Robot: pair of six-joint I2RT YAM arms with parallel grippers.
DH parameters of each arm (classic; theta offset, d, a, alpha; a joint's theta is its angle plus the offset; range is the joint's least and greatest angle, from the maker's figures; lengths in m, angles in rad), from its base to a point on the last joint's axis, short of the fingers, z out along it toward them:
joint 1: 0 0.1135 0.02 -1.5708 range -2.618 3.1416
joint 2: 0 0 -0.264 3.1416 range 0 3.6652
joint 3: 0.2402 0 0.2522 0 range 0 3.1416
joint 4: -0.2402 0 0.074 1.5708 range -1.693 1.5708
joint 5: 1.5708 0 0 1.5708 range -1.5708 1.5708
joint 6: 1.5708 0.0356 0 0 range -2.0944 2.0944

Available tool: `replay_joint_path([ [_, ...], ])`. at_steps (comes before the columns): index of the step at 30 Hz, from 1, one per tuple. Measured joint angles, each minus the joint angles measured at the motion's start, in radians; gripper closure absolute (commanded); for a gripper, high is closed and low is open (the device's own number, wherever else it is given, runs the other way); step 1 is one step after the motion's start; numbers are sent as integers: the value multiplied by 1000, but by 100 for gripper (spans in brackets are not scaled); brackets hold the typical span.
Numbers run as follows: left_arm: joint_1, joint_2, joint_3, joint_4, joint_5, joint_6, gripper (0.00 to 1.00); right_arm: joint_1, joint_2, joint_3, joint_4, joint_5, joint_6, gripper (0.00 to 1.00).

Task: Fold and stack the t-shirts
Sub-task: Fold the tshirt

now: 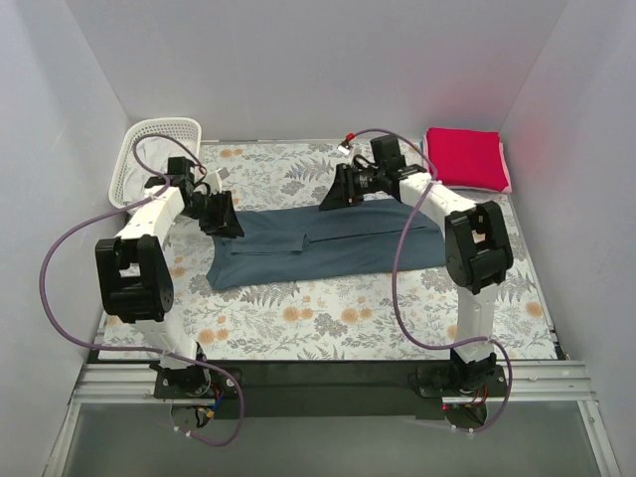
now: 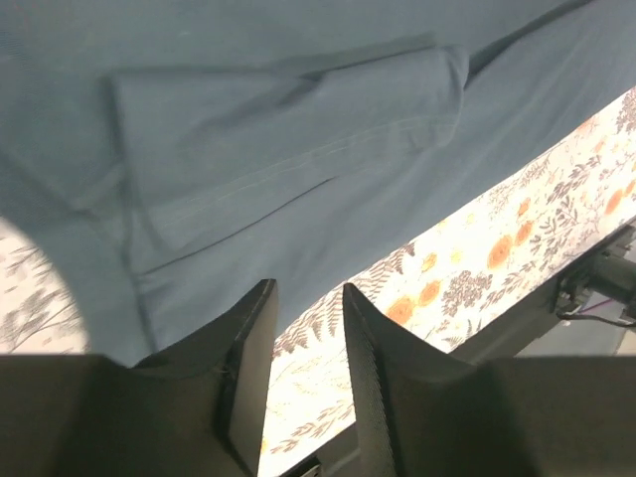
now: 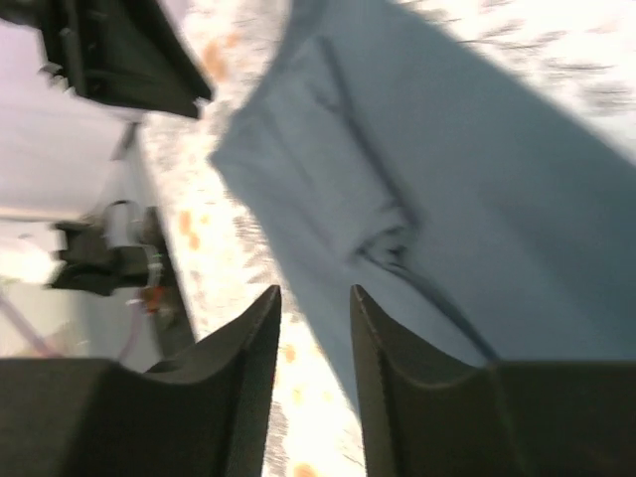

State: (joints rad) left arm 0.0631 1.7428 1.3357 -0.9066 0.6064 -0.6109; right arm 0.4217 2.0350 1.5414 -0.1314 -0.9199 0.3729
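The slate blue t-shirt (image 1: 318, 248) lies flat in a long folded band across the middle of the floral cloth, one sleeve turned in on top (image 2: 298, 149). My left gripper (image 1: 227, 227) hovers at its left end, jaws open (image 2: 308, 298), the shirt's edge and the floral print showing between them. My right gripper (image 1: 333, 199) is above the shirt's far edge, also open (image 3: 315, 298), holding nothing, with the blue cloth (image 3: 447, 199) just beyond its tips. A folded crimson t-shirt (image 1: 463, 156) sits at the back right on a pale pink one (image 1: 508, 177), of which only an edge shows.
A white lattice basket (image 1: 154, 159) stands in the back left corner. The grey-and-orange floral cloth (image 1: 328, 318) covers the table. White walls close in on the left, back and right. Purple cables loop beside both arms.
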Motion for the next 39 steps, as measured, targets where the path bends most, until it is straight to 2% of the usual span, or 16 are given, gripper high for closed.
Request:
replay_joint_path([
  [3,-67,4,-23,36,-30,-18,75,-38,-34,61,-195,140,-218,66],
  [9,-180,100,-30,73,-151,-50,77,-116,-54,22,-455,455,-538,74],
  [15,-211,210,-16,96,-235,-80,77,-167,-31,-34,-567,695,-714,79],
  [19,-208,241,27,88,-277,-98,80,-165,1,-63,-591,780,-778,90],
  [23,-212,315,143,50,-321,-92,81,-145,-31,-114,-572,799,-818,93],
  [26,-213,438,346,7,-348,-64,80,-91,-114,-229,-554,795,-832,94],
  [28,-213,546,531,-8,-369,-41,79,-8,-180,-319,-570,763,-833,94],
  [31,-213,737,889,-40,-391,-8,66,180,-235,-391,-636,624,-823,90],
  [33,-214,796,1019,-19,-397,9,61,293,-255,-394,-689,504,-814,87],
  [35,-214,765,1000,-12,-397,16,58,299,-284,-369,-730,441,-811,84],
  [37,-214,656,848,47,-390,13,59,245,-304,-315,-754,415,-807,84],
  [38,-214,608,786,53,-381,8,62,204,-308,-278,-755,408,-806,84],
  [39,-213,554,725,57,-370,-2,72,163,-308,-238,-752,407,-806,85],
])
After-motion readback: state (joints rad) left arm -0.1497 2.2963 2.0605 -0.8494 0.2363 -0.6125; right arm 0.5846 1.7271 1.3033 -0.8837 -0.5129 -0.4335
